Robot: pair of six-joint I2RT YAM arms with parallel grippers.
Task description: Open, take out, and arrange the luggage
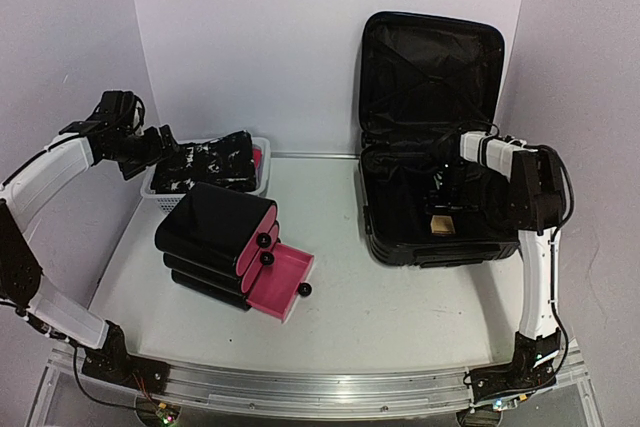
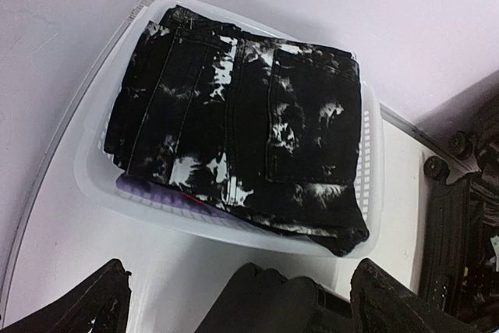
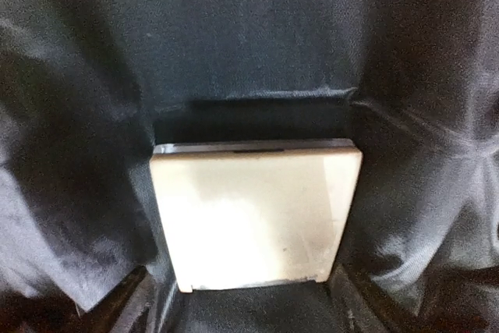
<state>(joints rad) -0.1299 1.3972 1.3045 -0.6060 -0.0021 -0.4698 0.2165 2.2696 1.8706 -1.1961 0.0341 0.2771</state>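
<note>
The big black hard suitcase (image 1: 428,251) with the ribbed shell lies open on the right side of the pale table (image 1: 400,312). Its lid stands up against the back wall. Inside it is soft black cloth lining (image 3: 249,37) that looks wrinkled and a bit shiny. The right gripper (image 1: 443,209) is down in the bottom half of the suitcase. Its two fingers (image 3: 152,306) are by both lower corners of a flat cream square piece (image 3: 253,220), but it is not holding it. The piece looks smooth, and it has a thin grey strip along its top edge. The left gripper (image 1: 168,157) hangs over a white plastic basket (image 1: 263,150) with little holes, at the back left by the wall. Its fingers (image 2: 82,302) are spread wide with nothing between them. The basket holds a folded black denim cloth with white blotches (image 2: 242,122), with seams and a pocket. Something purple and a bit of red peek out from under it. In front of the basket sits a smaller smooth black case with pink fronts (image 1: 215,219) and round black knobs (image 1: 263,239). Its lowest pink drawer (image 1: 275,282) is pulled out.
</note>
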